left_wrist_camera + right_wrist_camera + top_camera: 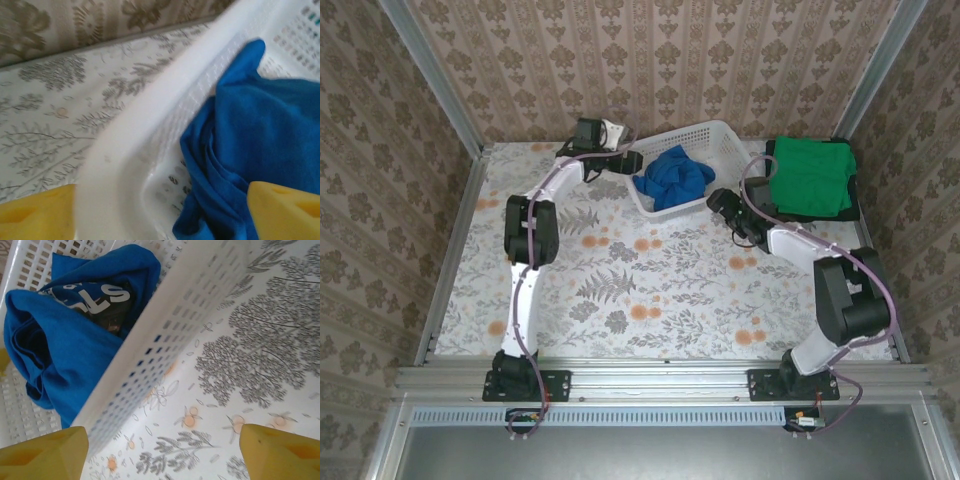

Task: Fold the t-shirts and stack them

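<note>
Evidently limp, the blue t-shirt (672, 172) bunched in the basket (715, 128) suits a pinch on its upper fold; left pincer (160, 212) and right pincer (162, 451) both gape open.

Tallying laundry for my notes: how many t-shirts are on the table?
3: a blue t-shirt crumpled in the white basket, a folded green t-shirt at the far right, and a dark t-shirt beneath it, mostly covered. Others may be hidden.

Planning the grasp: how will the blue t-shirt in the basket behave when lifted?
The blue t-shirt lies crumpled in soft folds, so it will probably droop and unfold. Thin cloth, likely light. It may drag over the basket wall.
</note>
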Available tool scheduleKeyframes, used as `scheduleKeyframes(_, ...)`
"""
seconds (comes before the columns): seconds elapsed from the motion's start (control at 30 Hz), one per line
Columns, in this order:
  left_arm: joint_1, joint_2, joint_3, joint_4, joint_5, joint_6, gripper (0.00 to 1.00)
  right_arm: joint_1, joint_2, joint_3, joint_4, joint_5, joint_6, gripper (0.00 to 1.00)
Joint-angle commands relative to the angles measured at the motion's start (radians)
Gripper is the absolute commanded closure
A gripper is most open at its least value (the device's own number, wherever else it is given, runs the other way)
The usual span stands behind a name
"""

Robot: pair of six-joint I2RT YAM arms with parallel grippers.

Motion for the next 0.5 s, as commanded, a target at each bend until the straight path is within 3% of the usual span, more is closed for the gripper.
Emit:
scheduleKeyframes(0.0,0.011,-0.044,0.002,-0.045,0.105,0.005,0.23,0.005,0.057,0.072,0.056,-0.016,0.026,0.22)
scheduleKeyframes(0.2,0.015,-0.226,-0.317,0.068,0.145,-0.01,0.51,0.005,0.176,0.198,0.025,-0.096,-0.005,0.42)
scheduleKeyframes(0.47,0.008,-0.517,-0.739,0.216,0.132,-0.137,0.61,0.007,0.232,0.271,-0.036,-0.147,-0.011,0.47)
